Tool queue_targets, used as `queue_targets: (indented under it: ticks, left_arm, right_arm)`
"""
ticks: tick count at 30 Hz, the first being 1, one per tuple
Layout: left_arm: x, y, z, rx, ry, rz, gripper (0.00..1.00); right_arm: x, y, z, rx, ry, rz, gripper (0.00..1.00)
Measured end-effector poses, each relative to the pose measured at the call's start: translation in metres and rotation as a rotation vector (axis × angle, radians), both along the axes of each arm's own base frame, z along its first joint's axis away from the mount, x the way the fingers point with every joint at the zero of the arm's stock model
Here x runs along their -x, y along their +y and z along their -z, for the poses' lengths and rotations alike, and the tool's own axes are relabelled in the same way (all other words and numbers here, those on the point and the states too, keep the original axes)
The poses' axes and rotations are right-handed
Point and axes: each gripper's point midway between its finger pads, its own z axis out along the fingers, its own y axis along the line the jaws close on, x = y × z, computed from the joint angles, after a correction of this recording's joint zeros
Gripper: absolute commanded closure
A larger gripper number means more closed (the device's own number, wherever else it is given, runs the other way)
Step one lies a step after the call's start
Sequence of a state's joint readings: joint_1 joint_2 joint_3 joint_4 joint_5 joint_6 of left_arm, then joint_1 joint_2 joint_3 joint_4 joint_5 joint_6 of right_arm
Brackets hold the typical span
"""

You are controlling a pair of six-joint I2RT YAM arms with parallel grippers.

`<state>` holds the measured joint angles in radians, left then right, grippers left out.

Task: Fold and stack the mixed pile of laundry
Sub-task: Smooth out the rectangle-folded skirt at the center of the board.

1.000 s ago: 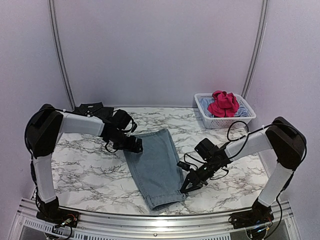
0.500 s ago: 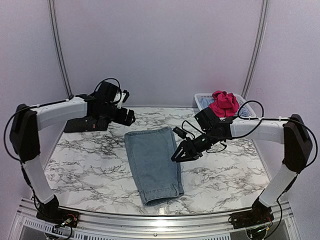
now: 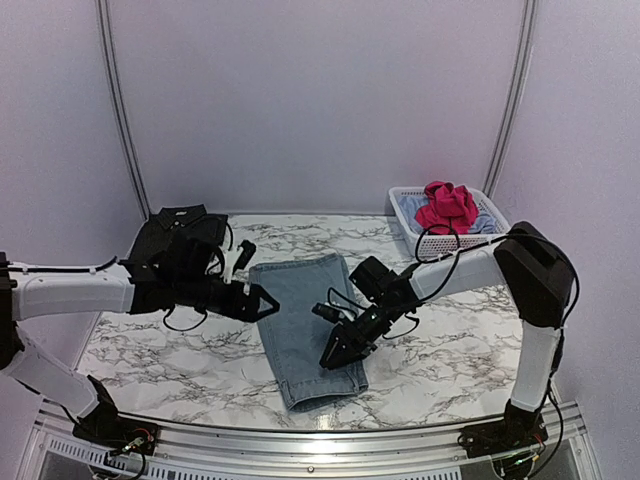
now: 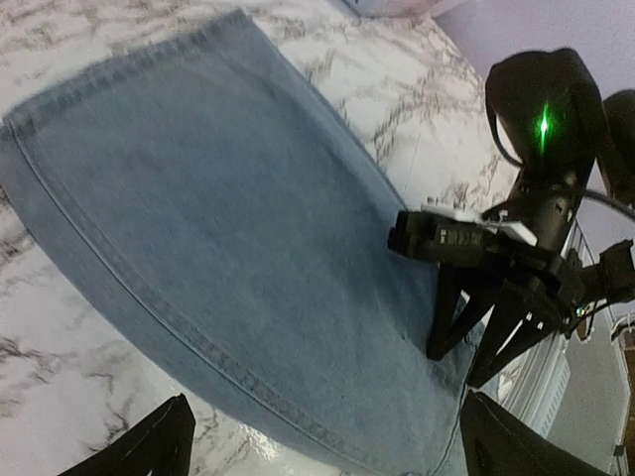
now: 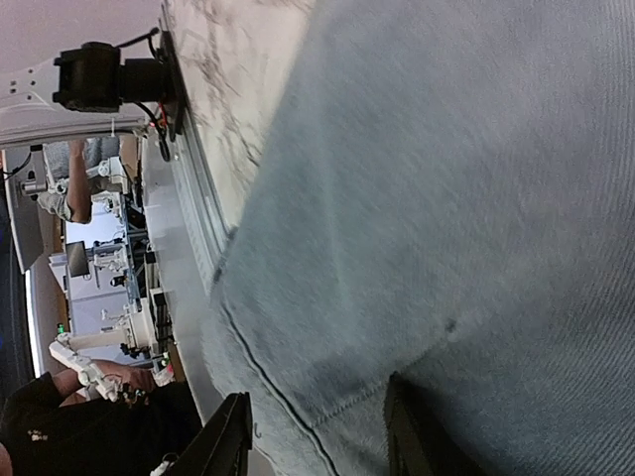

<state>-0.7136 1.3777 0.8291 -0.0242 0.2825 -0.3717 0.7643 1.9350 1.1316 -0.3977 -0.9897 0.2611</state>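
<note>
You have the left gripper [image 3: 262, 303], jaws wide apart, at the left edge of the folded light blue denim garment [image 3: 295, 345], which lies flat on the grey-veined marble tabletop [image 3: 440, 350]. The right gripper [image 3: 335, 355], jaws part-spread and holding nothing, touches the garment's near-right part. Folding step, likely; next, pinch an edge cleanly.

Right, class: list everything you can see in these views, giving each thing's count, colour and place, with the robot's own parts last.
folded blue denim garment: one, faded blue, flat at the table's centre.
folded black garment: one, black, far left corner of the table.
white plastic lattice basket: one, white, far right corner of the table.
crumpled pink-red garment: one, pink-red, heaped in the basket.
light blue cloth: number of pieces unclear, pale blue, in the basket beside and under the pink-red garment.
white marble-patterned table: one, white with grey veins.
left gripper: one, black, open, at the denim's left edge.
right gripper: one, black, open, tips on the denim's near right part.
</note>
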Motion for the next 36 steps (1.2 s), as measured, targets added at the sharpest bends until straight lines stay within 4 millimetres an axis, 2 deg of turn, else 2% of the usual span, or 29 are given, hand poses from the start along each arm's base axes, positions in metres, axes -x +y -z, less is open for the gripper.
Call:
queue_targets:
  ticks: [2, 4, 9, 10, 12, 15, 19, 21, 22, 25, 27, 30, 33, 36]
  left_arm:
    - [0.017, -0.007, 0.030, -0.002, 0.073, 0.027, 0.15]
    - [0.023, -0.013, 0.055, 0.009, 0.140, 0.029, 0.20]
    - [0.016, -0.029, 0.105, 0.029, 0.268, 0.006, 0.30]
    - [0.013, -0.032, 0.110, 0.041, 0.280, 0.008, 0.32]
    - [-0.005, -0.036, 0.109, 0.083, 0.294, -0.010, 0.34]
    - [-0.043, -0.024, 0.109, 0.129, 0.295, -0.067, 0.34]
    - [-0.094, 0.008, 0.106, 0.067, 0.238, -0.157, 0.24]
    - [-0.102, 0.013, 0.094, 0.008, 0.174, -0.146, 0.18]
    - [-0.100, 0.013, 0.087, -0.019, 0.139, -0.128, 0.15]
    - [-0.075, 0.010, 0.046, -0.118, -0.031, -0.046, 0.07]
    - [-0.043, 0.004, 0.012, -0.158, -0.182, 0.032, 0.04]
    - [0.007, 0.000, -0.018, -0.193, -0.356, 0.133, 0.01]
    - [0.046, 0.006, -0.016, -0.258, -0.431, 0.199, 0.04]
    - [0.072, 0.012, 0.009, -0.387, -0.443, 0.262, 0.05]
  right_arm:
    - [0.010, -0.010, 0.019, 0.027, 0.042, -0.002, 0.58]
    - [0.014, -0.015, 0.025, 0.005, 0.069, -0.004, 0.58]
    - [0.015, -0.018, 0.025, -0.076, 0.070, -0.006, 0.58]
    - [0.015, -0.017, 0.026, -0.084, 0.071, -0.003, 0.58]
    - [0.014, -0.015, 0.026, -0.101, 0.087, 0.002, 0.58]
    - [0.009, -0.008, 0.026, -0.121, 0.112, 0.018, 0.58]
    - [-0.001, 0.000, 0.025, -0.116, 0.111, 0.042, 0.58]
    - [-0.007, 0.003, 0.024, -0.103, 0.101, 0.055, 0.58]
    - [-0.011, 0.004, 0.022, -0.099, 0.091, 0.062, 0.58]
    - [-0.024, 0.005, 0.012, -0.086, 0.058, 0.091, 0.57]
    - [-0.034, 0.005, -0.007, -0.101, 0.020, 0.112, 0.58]
    - [-0.046, 0.007, -0.039, -0.146, -0.038, 0.124, 0.58]
    - [-0.055, 0.011, -0.058, -0.175, -0.088, 0.120, 0.59]
    - [-0.055, 0.010, -0.052, -0.156, -0.084, 0.115, 0.59]
